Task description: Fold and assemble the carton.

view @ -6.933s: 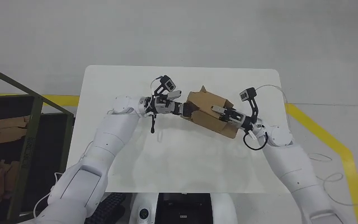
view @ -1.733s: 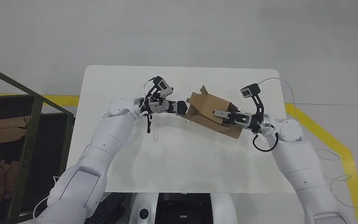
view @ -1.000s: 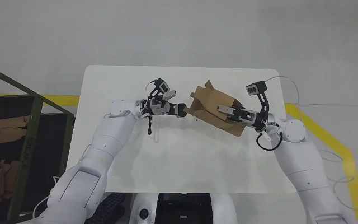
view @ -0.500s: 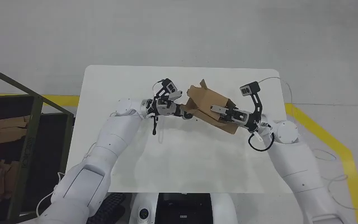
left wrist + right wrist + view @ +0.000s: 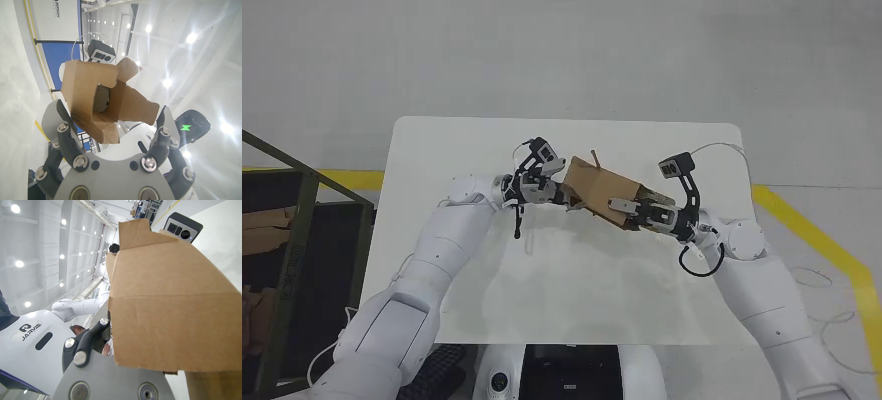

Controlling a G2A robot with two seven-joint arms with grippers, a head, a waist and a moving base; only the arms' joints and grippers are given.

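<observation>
A brown carton [image 5: 602, 188] is held above the middle of the white table [image 5: 492, 290] between my two arms. My right gripper [image 5: 634, 208] is shut on its right end; in the right wrist view a cardboard wall [image 5: 166, 313] covers the jaws and one finger [image 5: 96, 330] shows beside it. My left gripper [image 5: 562, 194] is at the carton's left end. In the left wrist view it [image 5: 111, 117] stands open, with the carton's open end [image 5: 105, 98] facing it and the splayed flaps lying between the fingers [image 5: 54, 113].
A dark rack with flat cardboard [image 5: 272, 230] stands off the table's left side. A yellow floor line [image 5: 807, 225] runs to the right. A black cable [image 5: 517, 222] hangs from the left wrist. Free table surface lies in front of the carton.
The right arm has carried the carton leftward and turned it slightly, bringing its open end up to the left gripper. The left gripper has stayed open near the same spot.
</observation>
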